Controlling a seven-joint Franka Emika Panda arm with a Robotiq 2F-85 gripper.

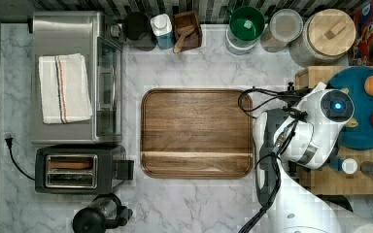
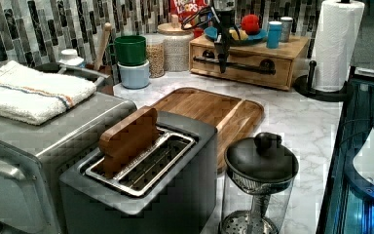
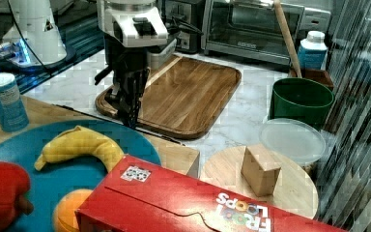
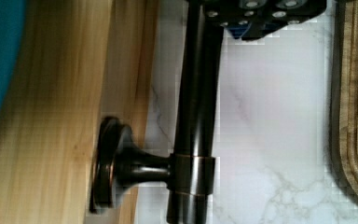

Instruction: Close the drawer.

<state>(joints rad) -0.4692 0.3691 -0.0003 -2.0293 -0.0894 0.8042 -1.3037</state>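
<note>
The drawer (image 2: pixel 243 76) is the light-wood front of the small cabinet at the back of the left view, with a long black bar handle (image 2: pixel 246 66) across it. Its front looks about flush with the cabinet body. My gripper (image 2: pixel 222 67) hangs fingers-down right at the handle, near its middle-left. In the wrist view the handle (image 4: pixel 196 116) runs past my gripper (image 4: pixel 261 21), which sits shut on the countertop side of the bar, touching or nearly touching it. The drawer front (image 4: pixel 126 70) lies just behind the bar. From the right view my gripper (image 3: pixel 131 118) points down beside the cabinet edge.
A brown cutting board (image 1: pixel 196 131) lies on the marble close to the handle. A blue fruit plate (image 1: pixel 364 131) and bottles sit on the cabinet top. A paper towel roll (image 2: pixel 338 44) stands beside the cabinet. Toaster (image 1: pixel 77 170), toaster oven (image 1: pixel 73 77) and canisters are farther off.
</note>
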